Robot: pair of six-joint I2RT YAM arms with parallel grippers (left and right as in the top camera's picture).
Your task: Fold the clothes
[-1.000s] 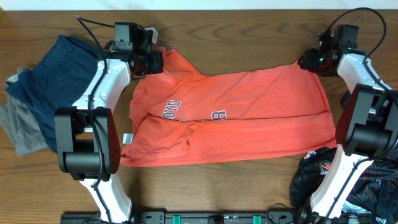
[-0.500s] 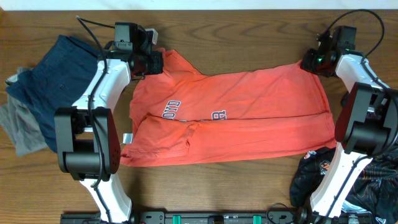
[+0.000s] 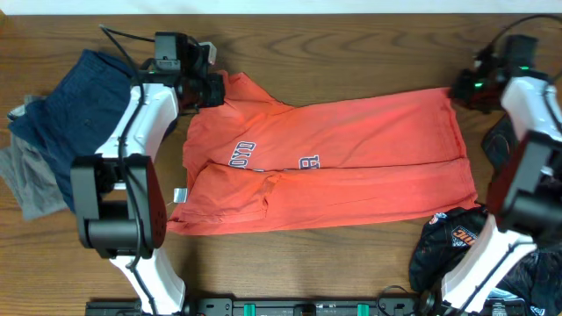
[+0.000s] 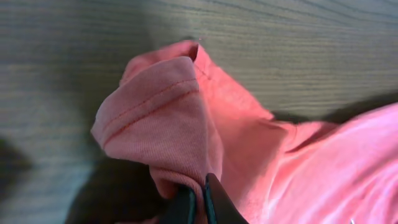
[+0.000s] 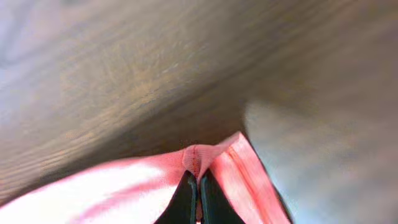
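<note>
The coral-red T-shirt (image 3: pixel 325 162) lies spread across the table in the overhead view, folded lengthwise, with part of its navy-and-white print (image 3: pixel 241 156) showing. My left gripper (image 3: pixel 213 88) is shut on the shirt's far left corner, a bunched sleeve (image 4: pixel 161 118) with the jaws pinching a fold (image 4: pixel 198 202). My right gripper (image 3: pixel 458 90) is shut on the shirt's far right corner; the hem (image 5: pixel 199 158) rises from between its closed jaws (image 5: pixel 198 199).
A dark navy garment (image 3: pixel 66 118) over a grey-tan one (image 3: pixel 26 180) lies at the far left. A black printed garment (image 3: pixel 461 246) sits at the front right by the right arm's base. Bare wood runs along the far edge.
My right gripper has moved to the right and slightly up, and is now shut on the shirt's right corner. My left gripper has shifted a little to the left with its corner.
</note>
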